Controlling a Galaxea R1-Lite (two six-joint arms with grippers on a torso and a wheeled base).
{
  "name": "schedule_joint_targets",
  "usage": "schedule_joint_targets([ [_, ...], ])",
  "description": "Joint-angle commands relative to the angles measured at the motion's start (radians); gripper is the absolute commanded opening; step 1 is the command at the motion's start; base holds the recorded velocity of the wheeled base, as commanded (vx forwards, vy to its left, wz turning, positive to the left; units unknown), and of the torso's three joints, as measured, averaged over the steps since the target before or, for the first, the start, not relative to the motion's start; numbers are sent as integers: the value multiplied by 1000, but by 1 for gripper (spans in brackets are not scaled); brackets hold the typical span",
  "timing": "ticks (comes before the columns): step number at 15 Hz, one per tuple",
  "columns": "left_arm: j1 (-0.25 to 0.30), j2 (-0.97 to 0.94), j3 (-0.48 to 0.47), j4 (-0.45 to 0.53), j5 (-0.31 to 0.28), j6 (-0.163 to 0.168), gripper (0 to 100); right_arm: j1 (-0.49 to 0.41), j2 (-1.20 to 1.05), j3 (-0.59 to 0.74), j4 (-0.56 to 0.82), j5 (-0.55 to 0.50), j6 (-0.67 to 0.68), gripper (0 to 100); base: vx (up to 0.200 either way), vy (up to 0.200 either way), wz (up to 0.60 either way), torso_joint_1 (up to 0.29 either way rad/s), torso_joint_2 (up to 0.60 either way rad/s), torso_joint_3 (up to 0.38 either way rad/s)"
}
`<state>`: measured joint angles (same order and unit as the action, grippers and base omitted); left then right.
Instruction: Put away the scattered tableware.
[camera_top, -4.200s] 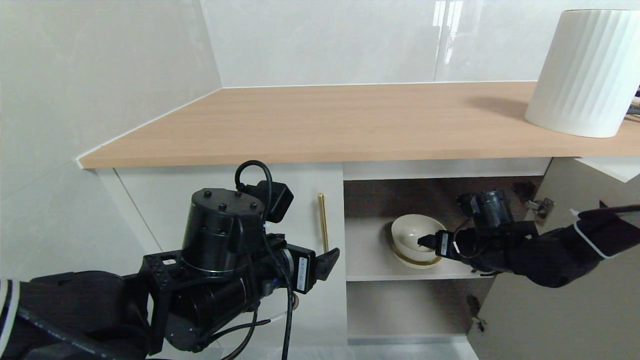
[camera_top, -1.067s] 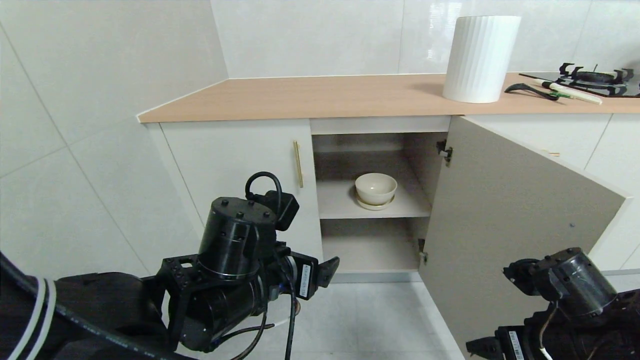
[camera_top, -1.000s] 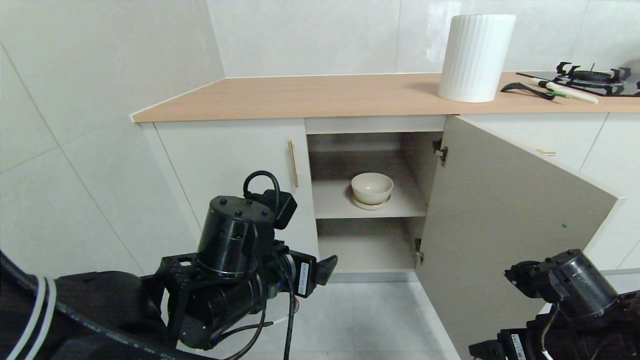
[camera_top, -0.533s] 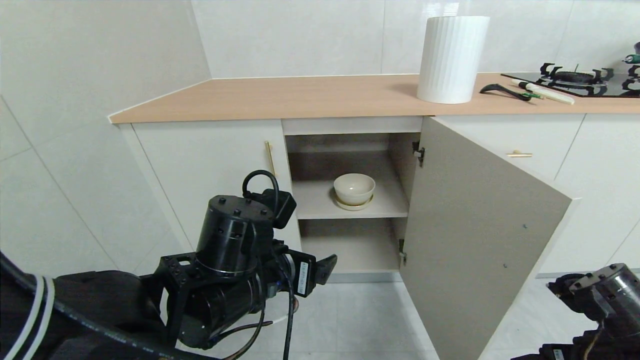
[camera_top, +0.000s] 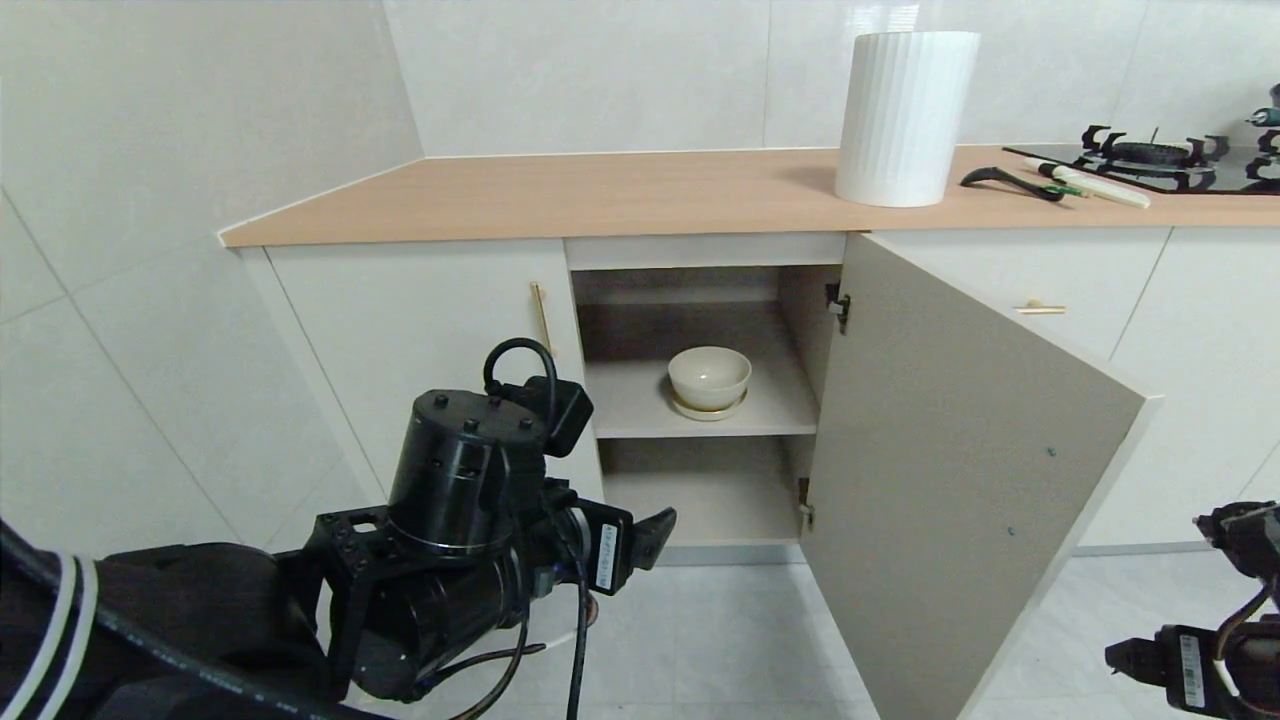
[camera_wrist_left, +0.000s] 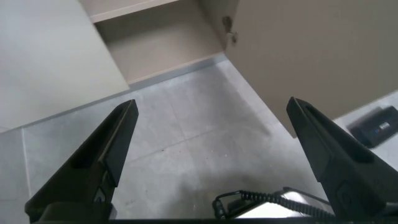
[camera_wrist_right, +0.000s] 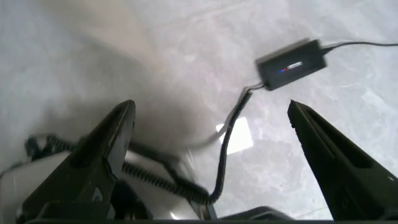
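The bowl sat on the cabinet shelf beside the swung-open door, well apart from the left tool and right tool, both spread wide.

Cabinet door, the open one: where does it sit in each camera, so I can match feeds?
Head view: open cabinet door, swung out right of the bowl.
Left wrist view: the beige panel beside the lower hinge.
Right wrist view: cannot tell; floor with a black adapter.
Shared landmark: that adapter, apparently in both wrist views.
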<state>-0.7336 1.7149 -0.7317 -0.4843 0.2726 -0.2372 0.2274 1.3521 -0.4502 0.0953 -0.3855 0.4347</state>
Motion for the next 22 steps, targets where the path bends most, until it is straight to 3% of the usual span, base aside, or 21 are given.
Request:
schedule_joint_targets([
  [1, 0, -1, 0, 0, 0, -1, 100, -94, -5, -36, -8, -7, -30, 100, 0, 0, 0, 0, 0, 0],
  [3, 0, -1, 0, 0, 0, -1, 100, -188, -21, -82, -48, 16, -83, 100, 0, 0, 0, 0, 0, 0],
  [5, 0, -1, 0, 0, 0, -1, 100, -227, -11, -94, -128, 123, -119, 100, 0, 0, 0, 0, 0, 0],
  [8, 0, -3, 0, 0, 0, -1, 100, -247, 42, -119, -207, 231, -125, 100, 0, 0, 0, 0, 0, 0],
  [11, 0, -3, 0, 0, 0, -1, 100, -247, 107, -180, -213, 260, -120, 100, 0, 0, 0, 0, 0, 0],
  [16, 2, -1, -2, 0, 0, -1, 100, -215, 133, -216, -213, 330, -120, 100, 0, 0, 0, 0, 0, 0],
  [22, 2, 3, -2, 0, 0, -1, 100, -73, 163, -220, -279, 330, -114, 100, 0, 0, 0, 0, 0, 0],
])
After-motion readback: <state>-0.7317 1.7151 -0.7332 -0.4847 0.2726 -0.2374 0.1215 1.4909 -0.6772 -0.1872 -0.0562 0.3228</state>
